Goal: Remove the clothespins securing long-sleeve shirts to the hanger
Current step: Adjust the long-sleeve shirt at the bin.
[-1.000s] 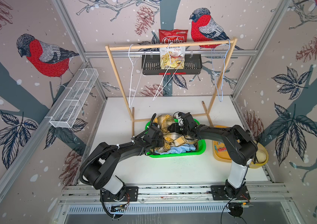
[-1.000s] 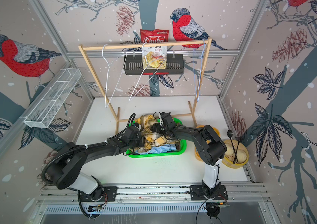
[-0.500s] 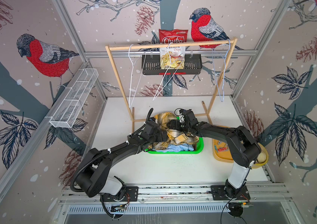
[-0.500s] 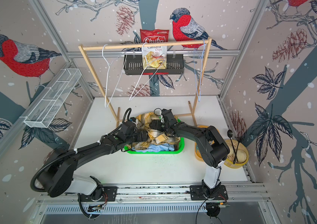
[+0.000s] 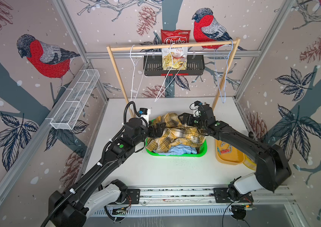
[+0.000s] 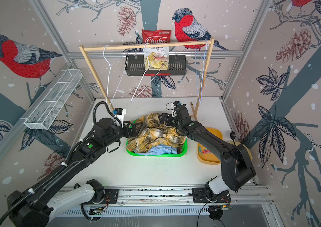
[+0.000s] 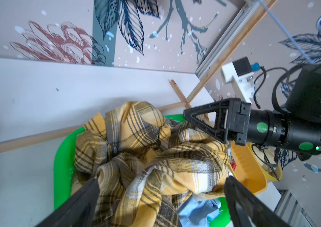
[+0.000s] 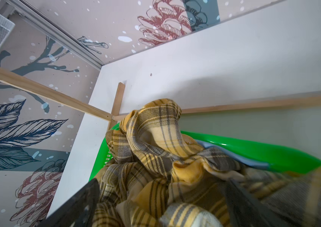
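Observation:
A mustard-yellow plaid shirt (image 5: 175, 129) (image 6: 155, 133) lies crumpled on top of a light blue shirt (image 5: 179, 150) in the green basket (image 5: 175, 155). My left gripper (image 5: 158, 128) (image 7: 161, 178) hangs open just above the pile's left side, with cloth showing between its fingers but not pinched. At the pile's back right my right gripper (image 5: 185, 119) (image 8: 163, 181) is open too, over the plaid folds. Three wire hangers (image 5: 134, 78) hang bare on the wooden rail. Clothespins, one of them red (image 5: 225, 151), lie in the yellow tray (image 5: 228, 160).
The wooden rack's posts (image 5: 120, 82) and floor bar stand right behind the basket. A black wall basket (image 5: 173, 66) with a chips bag hangs behind the rail. A white mesh shelf (image 5: 75, 100) runs along the left wall. A yellow bowl (image 6: 244, 149) sits behind my right arm.
Both grippers have opened and let go of the plaid shirt, which stays in the basket. Both have lifted up and back from the pile.

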Available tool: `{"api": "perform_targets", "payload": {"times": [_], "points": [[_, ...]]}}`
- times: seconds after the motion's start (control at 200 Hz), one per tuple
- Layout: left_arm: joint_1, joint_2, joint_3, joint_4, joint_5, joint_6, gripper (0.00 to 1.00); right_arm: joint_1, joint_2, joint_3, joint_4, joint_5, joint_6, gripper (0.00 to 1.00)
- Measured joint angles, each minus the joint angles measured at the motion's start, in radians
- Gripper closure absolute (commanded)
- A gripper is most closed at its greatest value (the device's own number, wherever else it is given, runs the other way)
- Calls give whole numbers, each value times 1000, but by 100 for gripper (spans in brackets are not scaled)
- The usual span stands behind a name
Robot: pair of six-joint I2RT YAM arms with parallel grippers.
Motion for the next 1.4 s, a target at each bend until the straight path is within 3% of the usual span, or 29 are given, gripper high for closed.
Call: {"api": "perform_targets", "payload": {"times": [0.18,0.315,0.47,0.745,0.966,1.056,1.251,1.401], "points": [[33,-85,-56,-37,-142,27,4,-42,-138,-83,5,-30,-39,0],[65,-79,-87,-45,-195,27,4,-110,-158,-164,124,-266,-7,0],[68,-31,-110,-23,-186,9,4,-65,-174,-204,288,-386,31,0],[69,-13,-123,-8,-165,-6,4,8,-20,-84,500,-422,55,0],[69,-10,-123,15,-163,-5,5,-9,136,-63,776,-491,219,0],[68,4,-124,44,-92,9,8,-9,164,-45,846,-519,268,0],[-95,103,-135,126,21,65,8,-11,175,-8,865,-530,287,0],[-165,174,-152,240,31,73,4,-14,156,-21,822,-527,276,0]]}}
